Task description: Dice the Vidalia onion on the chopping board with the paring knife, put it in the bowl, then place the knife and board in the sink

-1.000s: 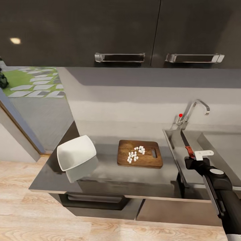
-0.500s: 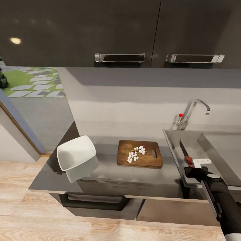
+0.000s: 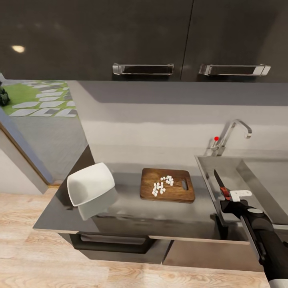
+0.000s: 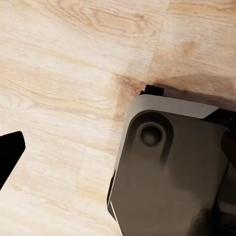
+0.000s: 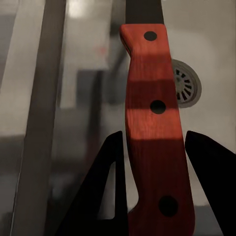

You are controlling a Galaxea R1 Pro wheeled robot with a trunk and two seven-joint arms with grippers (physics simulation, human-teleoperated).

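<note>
Paring knife (image 3: 221, 184): clamped by its red handle in the right gripper (image 5: 152, 184) jaws, above the sink (image 3: 256, 180) drainer. Diced onion (image 3: 162, 185): on chopping board (image 3: 167, 184), not in bowl (image 3: 89, 187). Risk: releasing the knife early leaves the onion transfer undone. Left jaws: state indeterminable.

Your dark grey countertop (image 3: 132, 216) carries a white bowl (image 3: 89, 188) tilted near its left end and a brown chopping board (image 3: 167, 185) toward the sink (image 3: 224, 176) at its right end, diced onion (image 3: 162, 185) scattered on the board.
</note>
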